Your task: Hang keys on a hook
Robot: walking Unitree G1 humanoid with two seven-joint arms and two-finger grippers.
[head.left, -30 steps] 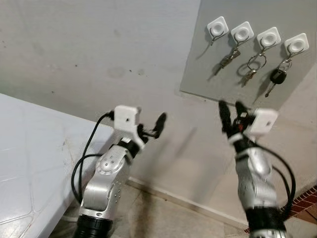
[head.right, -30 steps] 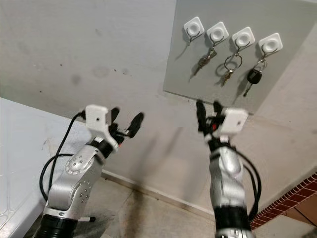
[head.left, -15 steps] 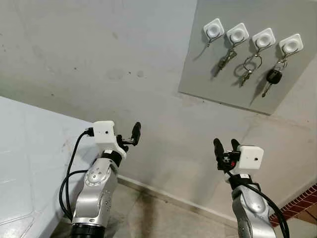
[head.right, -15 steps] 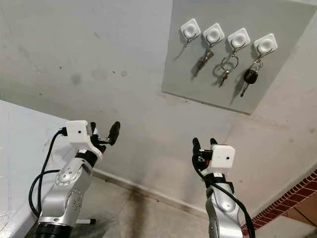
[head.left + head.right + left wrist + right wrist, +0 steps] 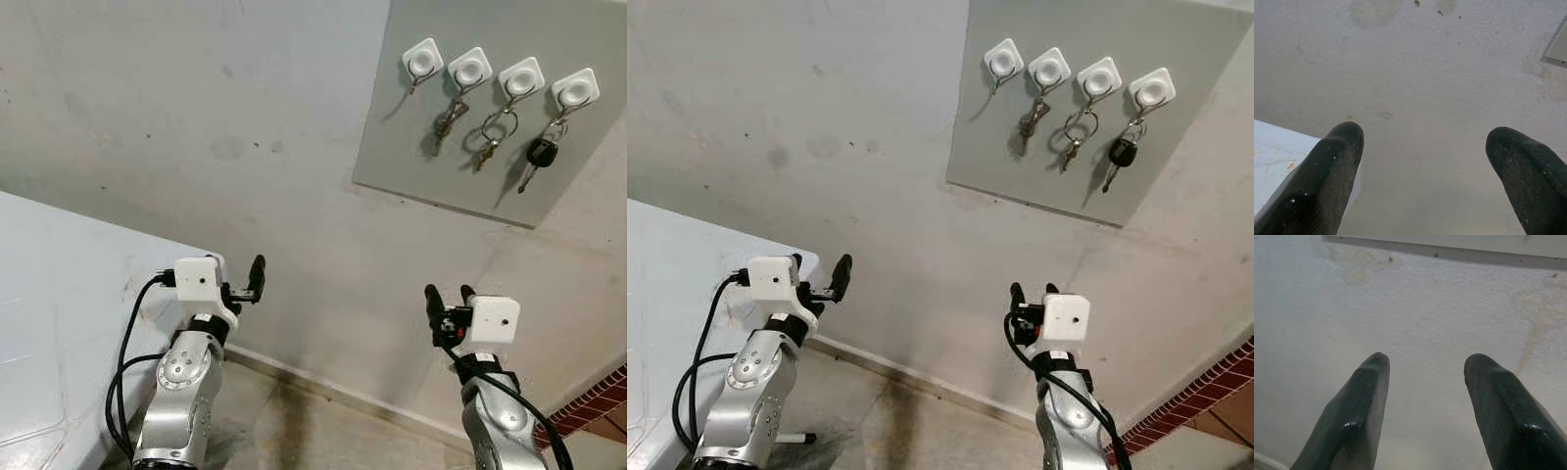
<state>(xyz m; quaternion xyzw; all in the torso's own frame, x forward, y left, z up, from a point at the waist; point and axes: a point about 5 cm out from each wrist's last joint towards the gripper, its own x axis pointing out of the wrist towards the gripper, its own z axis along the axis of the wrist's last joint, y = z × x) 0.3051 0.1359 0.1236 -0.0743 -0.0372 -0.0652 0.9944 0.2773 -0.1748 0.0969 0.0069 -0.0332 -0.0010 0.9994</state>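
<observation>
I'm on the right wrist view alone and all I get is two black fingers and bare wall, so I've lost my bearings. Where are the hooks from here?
Observer: Four white hooks sit in a row on a grey board, above the right hand.
Operator: Are keys on any of them?
Observer: Three carry keys; the leftmost hook is bare.
Operator: Is my hand holding keys?
Observer: No, the right hand is open with nothing between its fingers.
Operator: And the other arm?
Observer: The left hand is open too, raised beside a white counter.
</observation>
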